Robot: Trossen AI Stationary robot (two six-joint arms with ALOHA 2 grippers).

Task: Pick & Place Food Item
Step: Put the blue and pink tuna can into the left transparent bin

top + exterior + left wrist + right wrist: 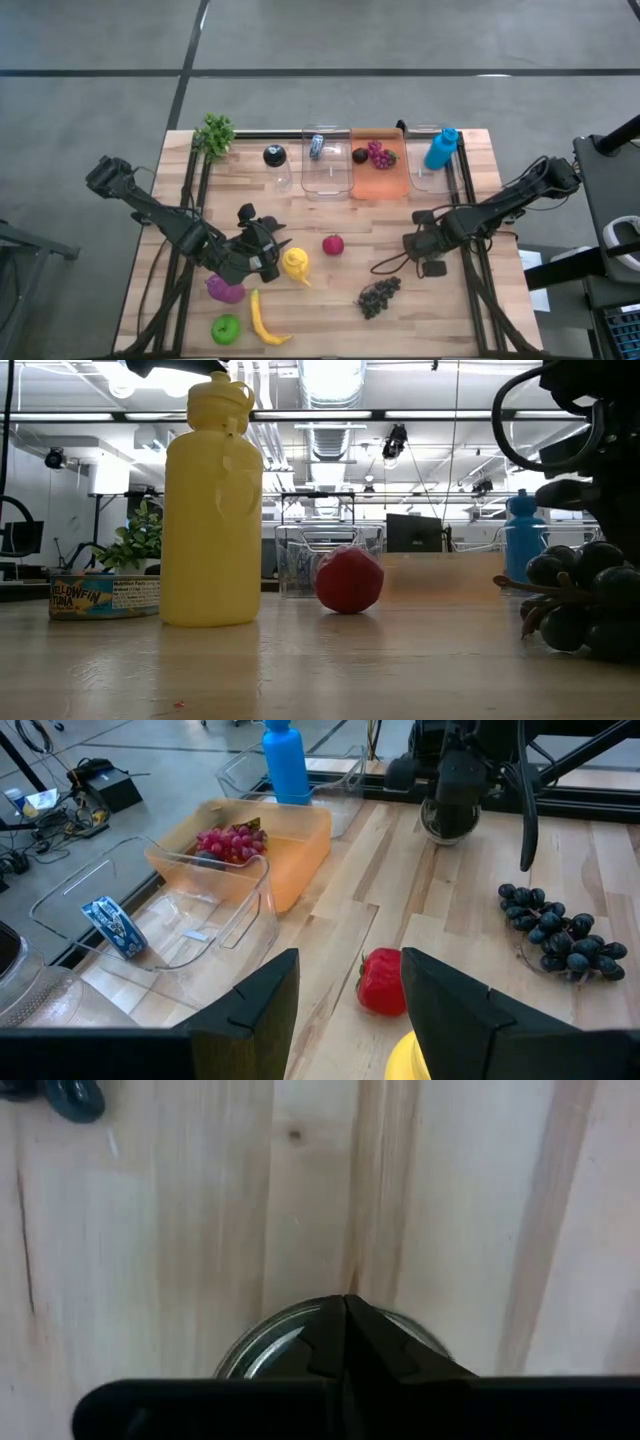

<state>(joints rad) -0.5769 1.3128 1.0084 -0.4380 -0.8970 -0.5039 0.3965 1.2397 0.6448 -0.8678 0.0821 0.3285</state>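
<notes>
floor: grey concrete (pixel 400 35) | ceiling: strip lights (pixel 330 375) | monitor (pixel 415 532) behind

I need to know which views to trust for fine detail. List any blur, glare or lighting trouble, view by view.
High view: even light, soft shadows, all sharp. Low view: ceiling lights glare behind; the yellow bottle and dark grapes loom close and soft. Left wrist view: the red fruit is sharp, the claw fingers blurred. Right wrist view: close on wood, the shut claw fills the bottom.

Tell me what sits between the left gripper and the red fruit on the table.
The yellow bottle does. The left gripper stands open beside the yellow bottle, and in its wrist view the red fruit lies on bare wood just past the fingers.
</notes>
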